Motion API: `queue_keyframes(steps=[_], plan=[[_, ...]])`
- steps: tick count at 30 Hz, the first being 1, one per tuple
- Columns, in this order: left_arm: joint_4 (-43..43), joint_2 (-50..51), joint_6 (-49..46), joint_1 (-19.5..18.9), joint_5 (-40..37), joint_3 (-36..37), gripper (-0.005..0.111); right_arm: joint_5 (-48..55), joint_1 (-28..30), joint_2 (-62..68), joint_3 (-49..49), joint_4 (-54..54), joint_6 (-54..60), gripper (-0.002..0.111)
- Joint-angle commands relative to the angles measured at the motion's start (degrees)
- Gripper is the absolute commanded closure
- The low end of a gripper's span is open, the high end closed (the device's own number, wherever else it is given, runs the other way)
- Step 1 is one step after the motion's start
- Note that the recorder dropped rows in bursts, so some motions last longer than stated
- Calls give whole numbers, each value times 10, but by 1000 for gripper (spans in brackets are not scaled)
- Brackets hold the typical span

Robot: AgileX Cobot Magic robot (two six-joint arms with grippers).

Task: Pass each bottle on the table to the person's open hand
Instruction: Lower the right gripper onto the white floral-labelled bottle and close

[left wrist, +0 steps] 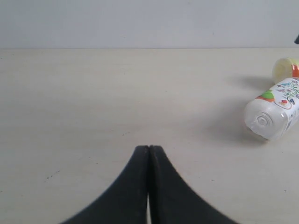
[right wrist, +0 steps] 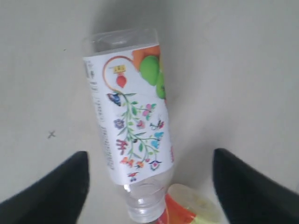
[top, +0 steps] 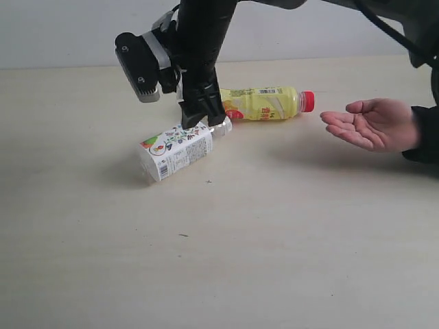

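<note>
Exterior: right claw (top: 204,122) over neck of pictured-label bottle (top: 175,152), which lies centre-left on surface (top: 274,240); yellow-labelled bottle (top: 264,103) just behind it; open hand (top: 374,123) at right edge.
Left wrist: left claw (left wrist: 149,150) pressed together, bottles well apart from it.
Right wrist: claw spread, straddling bottle neck.

The black right arm (top: 206,27) drops in from the 12 o'clock edge of the exterior view. Its black two-fingered right gripper (top: 204,118) points down toward 6 o'clock, with the grey-and-black wrist camera block (top: 140,65) jutting toward 9 o'clock. Its fingers (right wrist: 56,191) stand spread wide. The black left gripper (left wrist: 149,149) has its fingertips pressed together.
</note>
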State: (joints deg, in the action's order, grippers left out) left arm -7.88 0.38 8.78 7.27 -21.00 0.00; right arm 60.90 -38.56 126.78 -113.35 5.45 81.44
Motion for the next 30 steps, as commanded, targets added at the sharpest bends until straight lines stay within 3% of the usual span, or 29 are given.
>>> queue_keyframes(steps=[1,30], plan=[[1,-4,3,3,4,0,107,-71,-1,13,-6,3,-11,15],[1,-4,3,3,4,0,107,-84,-1,99,-6,5,-6,15]])
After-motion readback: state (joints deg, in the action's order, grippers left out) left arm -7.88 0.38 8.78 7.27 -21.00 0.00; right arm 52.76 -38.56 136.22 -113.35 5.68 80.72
